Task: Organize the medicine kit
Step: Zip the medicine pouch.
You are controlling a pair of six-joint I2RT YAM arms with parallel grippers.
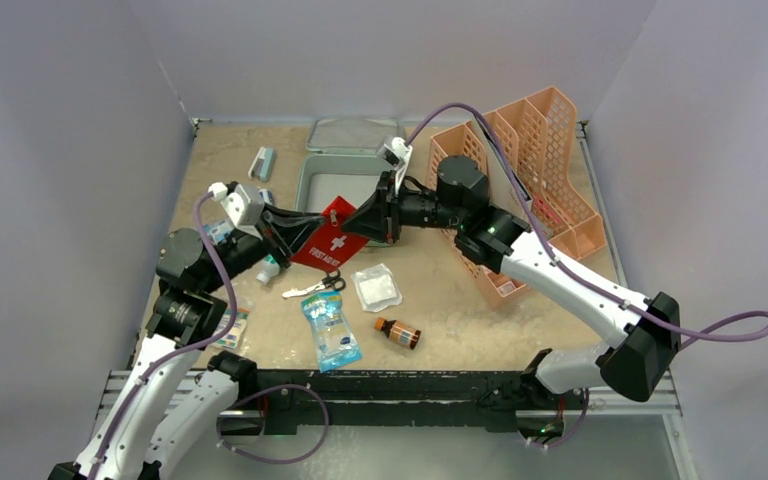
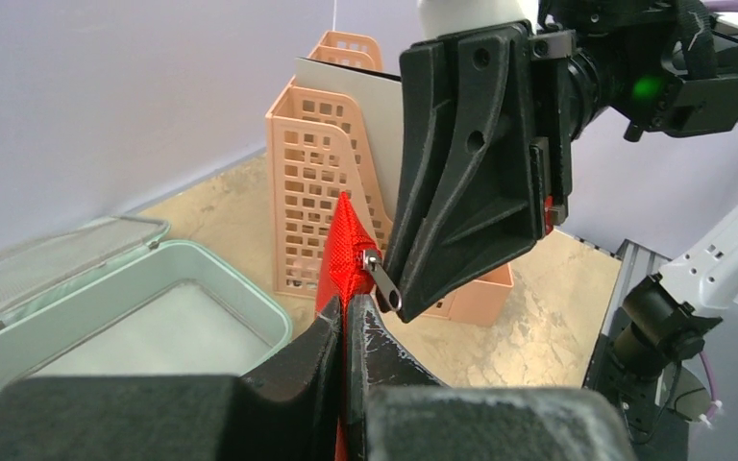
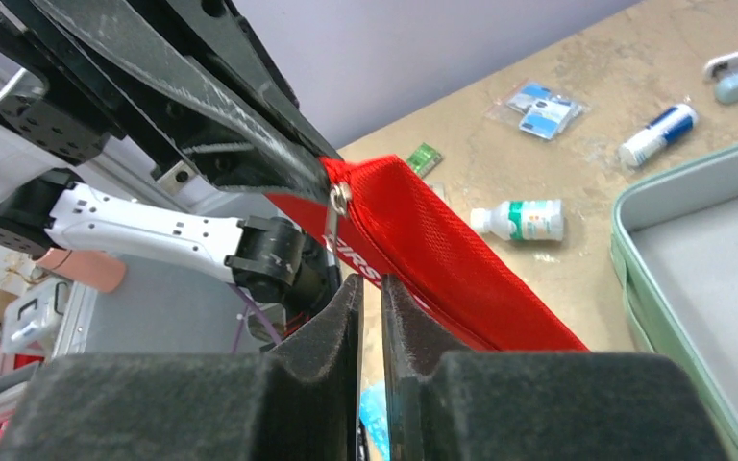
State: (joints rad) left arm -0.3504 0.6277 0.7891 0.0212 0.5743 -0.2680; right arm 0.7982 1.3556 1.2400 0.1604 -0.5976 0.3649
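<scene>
While the flat red mesh "FIRST AID" pouch [image 1: 328,243] hangs in the air btwn both arms, the task looks barely begun. The mint-green square plastic medicine kit box [image 1: 335,176] sits at the back-centre of the bench [image 1: 460,300], just behind the pouch. Its matching lid [image 1: 348,135] lies open behind it, and the inside looks bare, nothing packed yet.

Left gripper [image 2: 344,317]: fingers pressed tight on the pouch's edge, just below the metal zip pull [image 2: 381,280]. Right gripper [image 3: 371,288]: fingers nearly pressed together w/ only a thin slit, tips right by the pull. Can't tell if they actually pinch it. Judging by that, current step = unzipping the pouch; zip not visibly opened.

Left to do, prob. everything: steel scissors [image 1: 317,286], white gauze packet [image 1: 376,288], blue foil sachet [image 1: 331,330], small brown glass bottle [image 1: 398,333] and white bottle w/ green label [image 3: 524,219] all lie loose on the bench, outside the box. Peach mesh file rack [image 1: 535,170] stands to the R.
</scene>
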